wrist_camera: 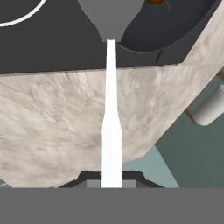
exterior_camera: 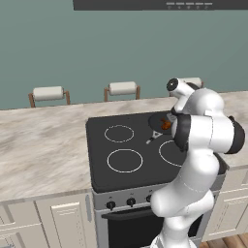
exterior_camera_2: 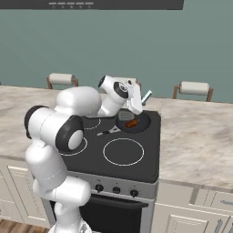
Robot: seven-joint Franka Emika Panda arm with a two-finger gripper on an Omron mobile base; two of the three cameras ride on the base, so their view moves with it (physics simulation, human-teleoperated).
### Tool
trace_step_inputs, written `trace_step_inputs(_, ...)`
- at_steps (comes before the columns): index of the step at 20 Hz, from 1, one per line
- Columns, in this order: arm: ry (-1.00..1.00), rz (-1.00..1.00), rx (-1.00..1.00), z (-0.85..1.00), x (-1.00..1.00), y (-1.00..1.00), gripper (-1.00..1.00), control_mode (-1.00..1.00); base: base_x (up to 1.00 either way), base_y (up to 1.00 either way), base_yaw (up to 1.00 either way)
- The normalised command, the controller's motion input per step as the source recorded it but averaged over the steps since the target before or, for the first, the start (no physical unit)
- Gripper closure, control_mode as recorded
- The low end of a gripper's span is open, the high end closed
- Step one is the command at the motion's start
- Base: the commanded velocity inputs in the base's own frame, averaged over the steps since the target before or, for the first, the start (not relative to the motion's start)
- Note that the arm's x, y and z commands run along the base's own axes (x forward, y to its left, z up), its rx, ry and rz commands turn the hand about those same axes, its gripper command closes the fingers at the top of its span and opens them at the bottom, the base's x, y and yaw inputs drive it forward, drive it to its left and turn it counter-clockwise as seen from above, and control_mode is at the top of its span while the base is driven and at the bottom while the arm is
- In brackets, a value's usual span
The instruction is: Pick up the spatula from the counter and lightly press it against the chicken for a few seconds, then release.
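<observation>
Gripping the spatula (wrist_camera: pixel 110 109) by the wide part of its white handle, the gripper (wrist_camera: pixel 110 183) had its fingers closed down to the handle's width. In the hand view the handle ran straight out from between them. The grey blade lay at the top of that view, over the near rim of the dark pan (wrist_camera: pixel 183 26). The chicken (wrist_camera: pixel 154 1), an orange-brown piece, was cut off by the top edge just right of the blade. Contact between blade and chicken could not be judged from there.

Right base view: the gripper (exterior_camera_2: pixel 138 108) hung above the back right part of the black cooktop (exterior_camera_2: pixel 136 168), with the hand angled down toward the pan (exterior_camera_2: pixel 144 119). The spatula (exterior_camera_2: pixel 146 97) was off the counter. Its handle end stuck up and to the right past the hand, and its blade sat low in the pan just beside the chicken (exterior_camera_2: pixel 132 123). Touching or just apart: not resolvable.

Left base view: the arm covered much of the pan, and the chicken (exterior_camera: pixel 166 125) showed at the arm's left edge. The marble counter (exterior_camera: pixel 43 145) flanked the cooktop on both sides. Stools (exterior_camera: pixel 48 93) with white cushions stood behind the counter.
</observation>
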Motion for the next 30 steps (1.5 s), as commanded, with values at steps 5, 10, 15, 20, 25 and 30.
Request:
trace_step_inputs(5, 0.00, 0.00, 0.00, -0.10, 0.01, 0.00, 1.00, -1.00, 0.00, 0.00, 0.00)
trace_step_inputs(10, 0.00, 0.00, 0.00, -0.10, 0.01, 0.00, 1.00, -1.00, 0.00, 0.00, 0.00)
trace_step_inputs(15, 0.00, 0.00, 0.00, -0.09, 0.02, 0.00, 1.00, -1.00, 0.00, 0.00, 0.00)
trace_step_inputs(20, 0.00, 0.00, 0.00, -0.14, 0.01, 0.00, 1.00, -1.00, 0.00, 0.00, 0.00)
trace_step_inputs(25, 0.01, 0.00, 0.00, -0.13, 0.05, 0.00, 1.00, -1.00, 0.00, 0.00, 0.00)
trace_step_inputs(30, 0.00, 0.00, 0.00, -0.08, 0.16, 0.00, 1.00, -1.00, 0.00, 0.00, 0.00)
